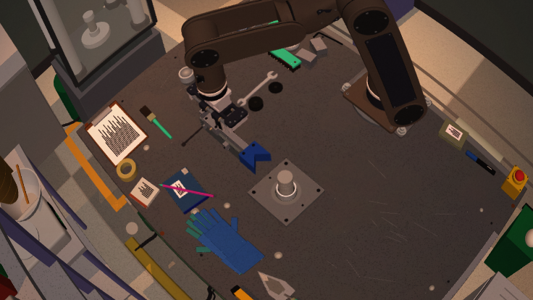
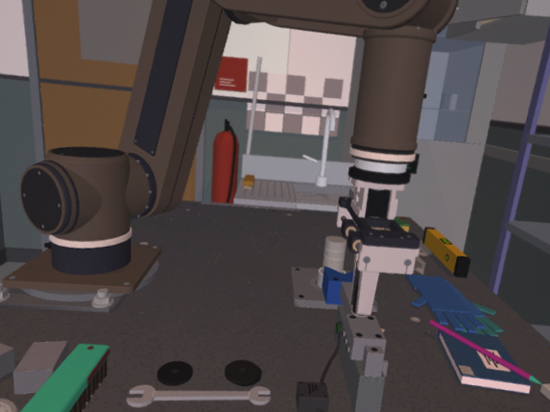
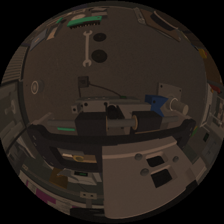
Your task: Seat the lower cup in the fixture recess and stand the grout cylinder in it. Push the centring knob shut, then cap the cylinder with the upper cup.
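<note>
The centring knob (image 3: 112,112) is a dark knob on the grey slide rail (image 1: 223,136) left of the fixture. My gripper (image 3: 119,120) is down over the rail and closed on the knob. The rail ends in a blue V-block (image 1: 254,155) that faces the fixture plate (image 1: 286,191) and stands apart from it. The grout cylinder (image 1: 285,181) stands upright in the lower cup (image 1: 286,192) in the plate's recess. The upper cup (image 1: 186,74) sits on the table behind my wrist.
A cable runs from the rail to a small black box (image 2: 312,396). A wrench (image 1: 257,88) and two black discs (image 1: 265,94) lie behind the rail. A notebook with a pink pencil (image 1: 186,190) and blue gloves (image 1: 223,240) lie on the near side.
</note>
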`<state>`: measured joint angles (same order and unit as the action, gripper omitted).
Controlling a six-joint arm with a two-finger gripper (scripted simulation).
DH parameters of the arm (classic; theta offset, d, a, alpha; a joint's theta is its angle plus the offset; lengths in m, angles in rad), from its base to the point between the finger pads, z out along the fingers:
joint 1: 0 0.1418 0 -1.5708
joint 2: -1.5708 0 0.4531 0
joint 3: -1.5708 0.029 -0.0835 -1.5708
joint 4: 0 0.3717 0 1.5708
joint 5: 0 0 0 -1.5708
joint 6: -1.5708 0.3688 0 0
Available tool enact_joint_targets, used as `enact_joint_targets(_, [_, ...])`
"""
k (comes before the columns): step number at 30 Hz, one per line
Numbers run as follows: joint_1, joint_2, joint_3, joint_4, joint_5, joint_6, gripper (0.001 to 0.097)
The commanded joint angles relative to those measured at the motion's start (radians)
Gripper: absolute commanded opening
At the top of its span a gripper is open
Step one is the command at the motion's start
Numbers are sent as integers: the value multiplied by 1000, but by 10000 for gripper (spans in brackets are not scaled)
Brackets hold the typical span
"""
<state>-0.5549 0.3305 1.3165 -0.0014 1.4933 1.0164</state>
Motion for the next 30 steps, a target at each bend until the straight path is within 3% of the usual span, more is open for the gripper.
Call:
enact_joint_targets(1, [2,-2,1,1,1,1,39])
enact_joint_targets(30, [52,-29,39,1,-10,51,39])
